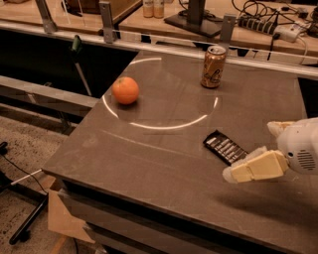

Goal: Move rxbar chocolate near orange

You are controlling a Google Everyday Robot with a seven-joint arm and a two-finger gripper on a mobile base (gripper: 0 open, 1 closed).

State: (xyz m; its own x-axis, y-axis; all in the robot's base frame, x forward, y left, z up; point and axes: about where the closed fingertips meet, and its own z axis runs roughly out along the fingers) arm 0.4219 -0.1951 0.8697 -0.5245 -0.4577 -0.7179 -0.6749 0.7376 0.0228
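1. Dark brown-grey matte tabletop (149, 163) fills most of the camera view. A thin bright ring of reflected light (169, 125) curves across its middle.
2. Behind it runs a metal rail with upright posts (106, 21), and past that a wooden workbench carrying black cables (258, 10).
3. A round, smooth bright-orange orange (125, 90) sits on the left part of the table, right at the left edge of the light ring.
4. A gold-tan drink can (213, 66) stands upright toward the far edge, well apart from the fruit.
5. The rxbar chocolate (224, 147), a flat bar in a glossy black wrapper with white lettering, lies flat and angled on the right side, well apart from the orange.
6. The white-and-cream gripper (250, 151) reaches in from the right edge, low over the table just beside the bar's right end. Its jaws are spread wide and hold nothing.
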